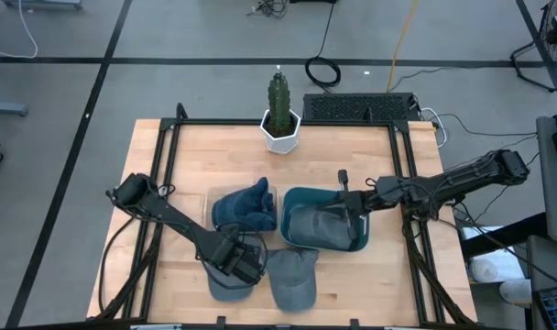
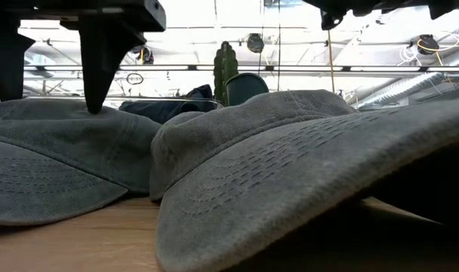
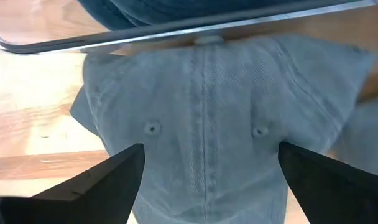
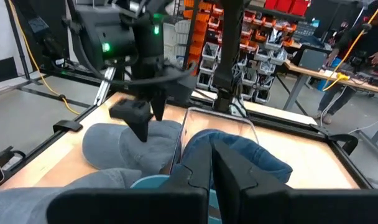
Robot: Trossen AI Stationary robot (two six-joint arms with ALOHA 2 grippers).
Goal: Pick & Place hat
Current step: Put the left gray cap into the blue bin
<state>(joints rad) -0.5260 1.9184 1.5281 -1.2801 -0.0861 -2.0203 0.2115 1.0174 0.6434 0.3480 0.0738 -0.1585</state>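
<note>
— Right, where does my left gripper (image 1: 240, 266) stand?

— Low over the faded grey cotton cap (image 3: 220, 118) at the table's front edge, fingers spread wide and straddling the crown; in the low view one fingertip (image 2: 97, 106) looks to be touching the cloth or just above it. Nothing is held.

— And my right gripper (image 1: 352, 213)?

— Pinched shut on nothing, waiting above the teal plastic bin (image 1: 292, 197), where one grey cap (image 1: 320, 229) already lies.

— What else is about?

— A second grey cap (image 1: 292, 280) lies just beside the first, brim toward the front edge. The crumpled dark blue hats (image 1: 245, 207) sit in a clear tray (image 1: 212, 197) behind, and a green cactus in a white pot (image 1: 280, 117) stands well apart at the back.

— How would I take this one cleanly?

— I'd judge you should press down so the fingers gather a fold of crown along the centre seam, between the two eyelets. Close fully, since soft cloth slips. Lift straight up before swinging toward the bin, so the brim clears the neighbouring cap and the tray's edge.
</note>
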